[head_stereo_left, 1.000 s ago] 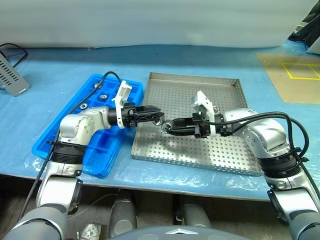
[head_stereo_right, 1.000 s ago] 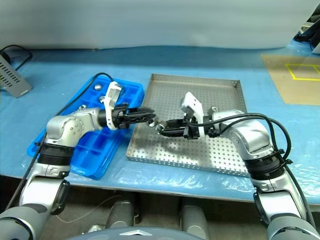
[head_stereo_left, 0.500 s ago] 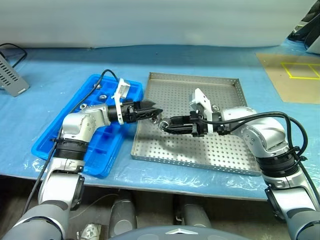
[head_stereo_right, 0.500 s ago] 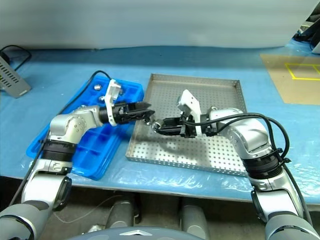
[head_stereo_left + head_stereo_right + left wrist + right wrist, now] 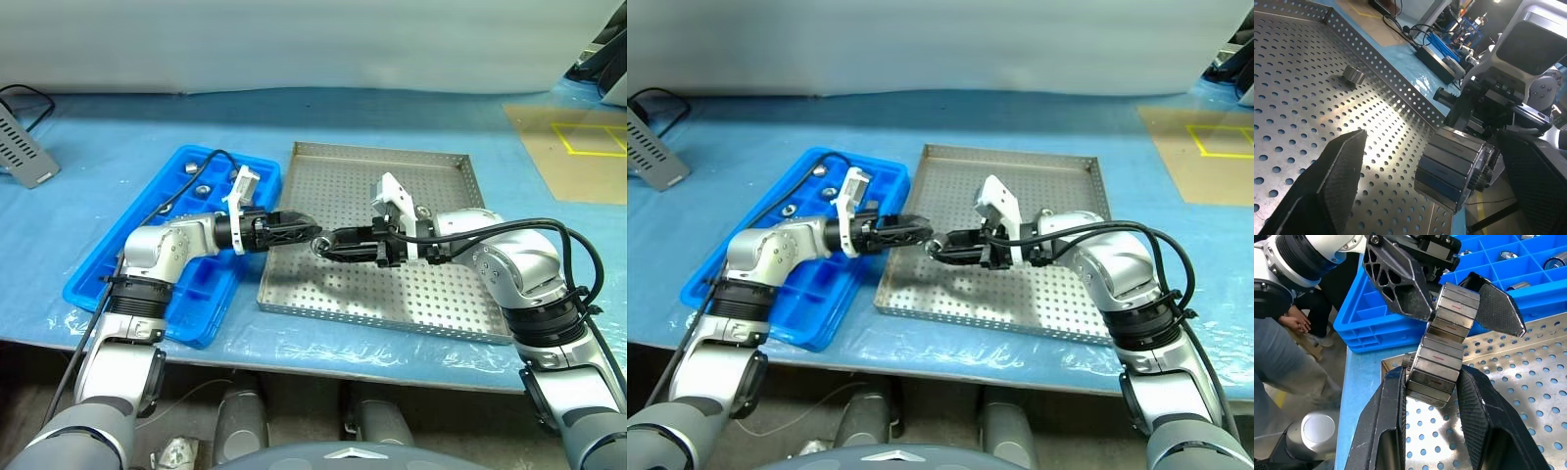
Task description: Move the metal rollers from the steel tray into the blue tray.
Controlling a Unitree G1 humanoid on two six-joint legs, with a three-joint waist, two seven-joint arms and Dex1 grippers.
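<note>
faceted silver metal roller (image 5: 1442, 340) sits clamped in the right gripper (image 5: 1432, 382) above the perforated steel tray (image 5: 431, 171)'s left edge; the left gripper (image 5: 1449, 293) spreads wide around a second roller touching it, beside the gridded blue tray (image 5: 98, 264).

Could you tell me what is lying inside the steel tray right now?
One loose metal roller lies on the steel tray floor near its rim. The arms above hide part of the floor, so more may lie beneath them.

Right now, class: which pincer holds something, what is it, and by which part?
The right pincer grips a metal roller by its sides. The left pincer stands open around a second roller touching the first, not closed on it.
</note>
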